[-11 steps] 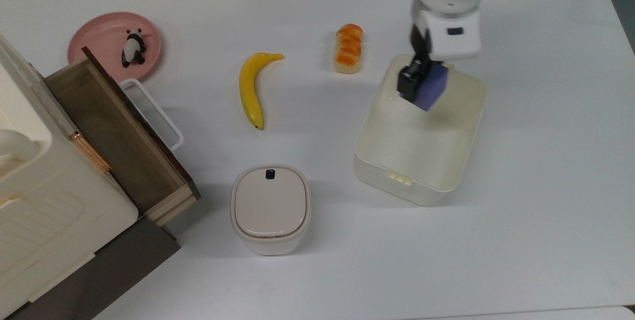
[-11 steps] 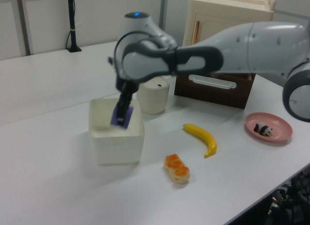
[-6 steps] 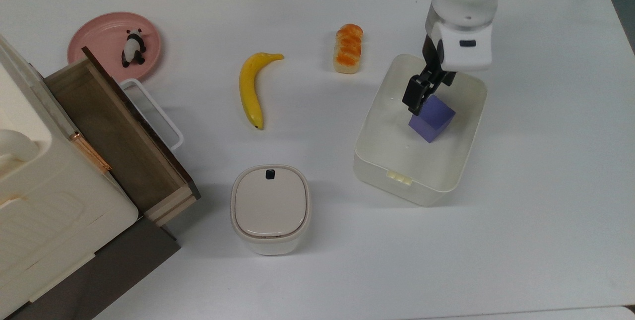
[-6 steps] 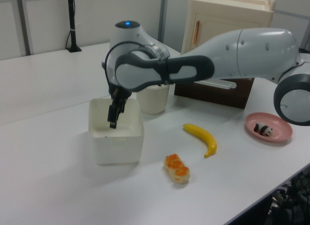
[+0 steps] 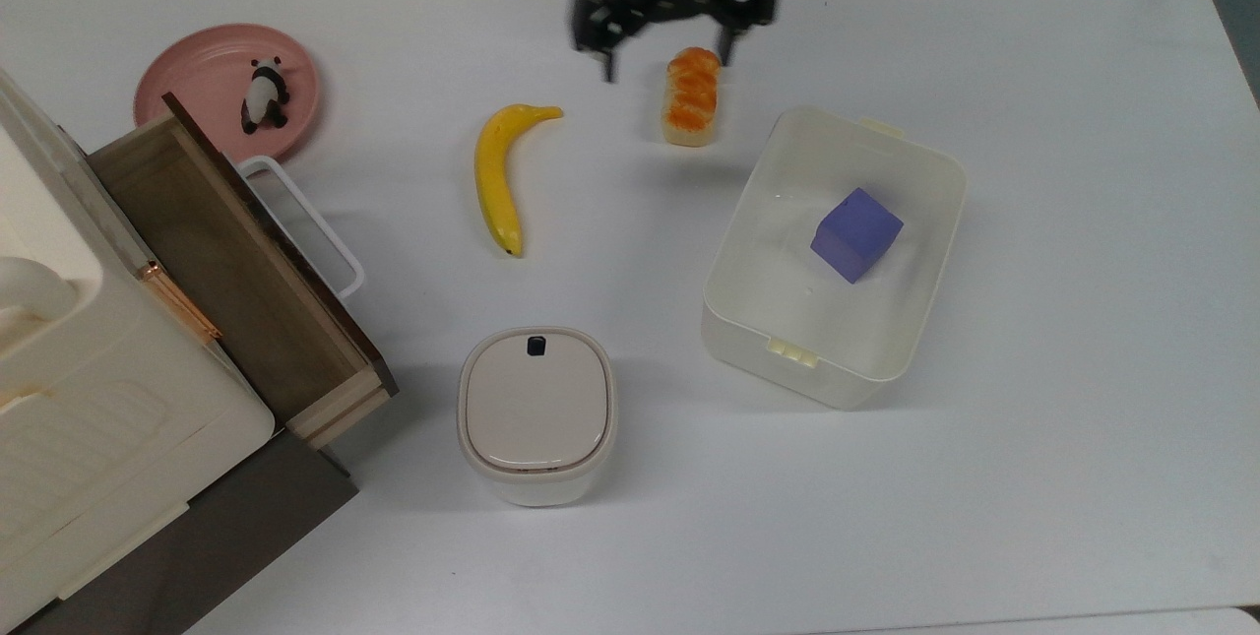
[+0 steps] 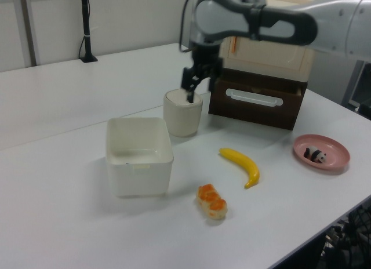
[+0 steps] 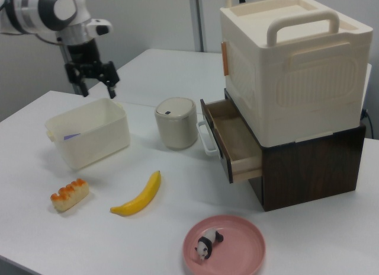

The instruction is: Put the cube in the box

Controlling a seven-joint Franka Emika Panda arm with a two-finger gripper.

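The purple-blue cube (image 5: 856, 234) rests on the floor of the cream-white box (image 5: 835, 387), toward the top view's right side, with nothing touching it. In the right view the cube (image 7: 71, 136) shows as a purple patch inside the box (image 7: 95, 146). My gripper (image 5: 671, 32) hangs open and holds nothing, high over the table near the bread roll, a little to the top view's upper left of the box. In the left view the gripper (image 6: 200, 85) is raised beyond the box (image 6: 139, 164). The right view has the gripper (image 7: 93, 84) above the box's far side.
A bread roll (image 5: 691, 95) and a banana (image 5: 497, 172) lie on the top view's left of the box. A small lidded bin (image 5: 536, 413) stands nearer the front. A pink plate (image 5: 197, 74) with a panda figure and an open wooden drawer (image 5: 236, 261) under a cream case are at the far left.
The gripper let go of the cube, rose out of the box and swung to the top view's upper left, over the bread roll. The cube stayed in the box.
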